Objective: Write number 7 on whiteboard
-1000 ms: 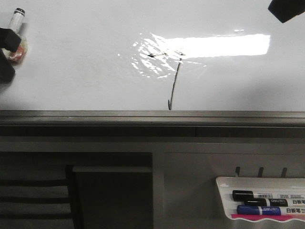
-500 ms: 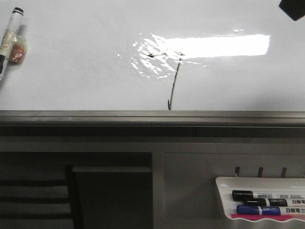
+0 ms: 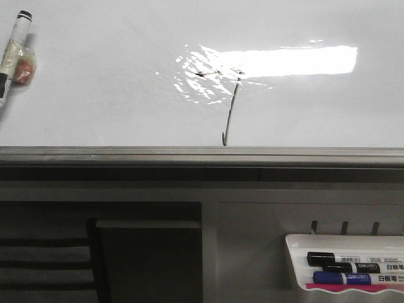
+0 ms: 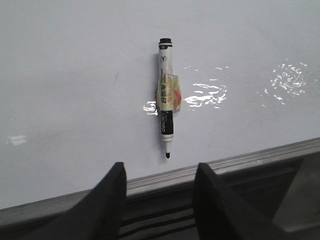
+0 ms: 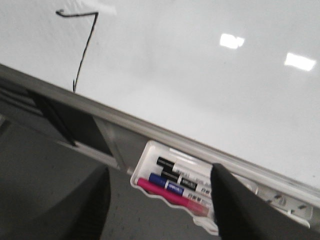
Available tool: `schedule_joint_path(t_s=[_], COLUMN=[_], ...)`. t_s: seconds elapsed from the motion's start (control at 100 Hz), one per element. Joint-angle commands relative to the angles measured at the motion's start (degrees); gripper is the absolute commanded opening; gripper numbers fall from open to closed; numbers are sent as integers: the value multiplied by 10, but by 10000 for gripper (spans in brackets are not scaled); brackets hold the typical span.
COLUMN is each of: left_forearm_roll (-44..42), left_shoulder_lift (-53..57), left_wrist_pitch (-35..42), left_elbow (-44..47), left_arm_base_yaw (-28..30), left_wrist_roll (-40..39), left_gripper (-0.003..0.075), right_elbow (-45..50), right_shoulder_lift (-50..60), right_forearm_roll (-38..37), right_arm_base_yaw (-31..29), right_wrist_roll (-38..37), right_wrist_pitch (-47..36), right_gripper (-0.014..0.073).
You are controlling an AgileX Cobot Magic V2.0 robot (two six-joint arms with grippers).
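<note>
The whiteboard [image 3: 113, 82] fills the upper front view, with a grey metal frame [image 3: 202, 153] along its lower edge. The number 7 [image 3: 228, 107] is drawn on it in thin dark strokes, its bar in the bright reflection; it also shows in the right wrist view [image 5: 84, 45]. A black-capped marker [image 3: 12, 47] sticks to the board at far left; in the left wrist view the marker [image 4: 166, 105] is uncapped, tip toward the frame. My left gripper [image 4: 160, 185] is open and empty, back from the marker. My right gripper [image 5: 160, 195] is open and empty, off the board.
A small white marker tray [image 3: 297, 252] hangs below the frame at the right with black, blue and pink markers [image 3: 344, 268]; the tray shows in the right wrist view [image 5: 145, 165] between my fingers. A dark chair back [image 3: 44, 259] stands at lower left.
My left gripper let go of the marker and drew back out of the front view; the marker stays stuck on the board. My right gripper left the top right corner.
</note>
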State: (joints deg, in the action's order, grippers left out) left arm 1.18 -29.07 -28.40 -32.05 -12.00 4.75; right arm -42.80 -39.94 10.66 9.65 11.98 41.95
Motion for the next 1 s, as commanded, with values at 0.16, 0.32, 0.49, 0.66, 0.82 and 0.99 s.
schedule_joint_path(t_s=[0.16, 0.32, 0.49, 0.66, 0.82, 0.99], left_forearm_roll=[2, 23, 24, 24, 24, 24], left_shoulder_lift=[42, 42, 42, 42, 42, 42], left_wrist_pitch=[143, 166, 167, 167, 167, 167], left_elbow=[77, 89, 89, 89, 89, 89], left_arm_base_yaw=[1, 1, 1, 1, 1, 1], left_wrist_roll=[-5, -5, -5, -5, -5, -5], left_gripper=[286, 146, -20, -20, -20, -20], right_elbow=[103, 118, 118, 118, 118, 118], right_shoulder_lift=[105, 122, 121, 121, 121, 121], right_forearm_roll=[-1, -1, -1, -1, -1, -1], right_arm_base_yaw=[-4, -4, -4, -4, -4, -4], right_wrist_roll=[-5, -5, -5, -5, -5, -5], right_wrist_pitch=[-196, -190, -180, -158, -157, -157], right_gripper=[300, 78, -38, -46, -46, -46])
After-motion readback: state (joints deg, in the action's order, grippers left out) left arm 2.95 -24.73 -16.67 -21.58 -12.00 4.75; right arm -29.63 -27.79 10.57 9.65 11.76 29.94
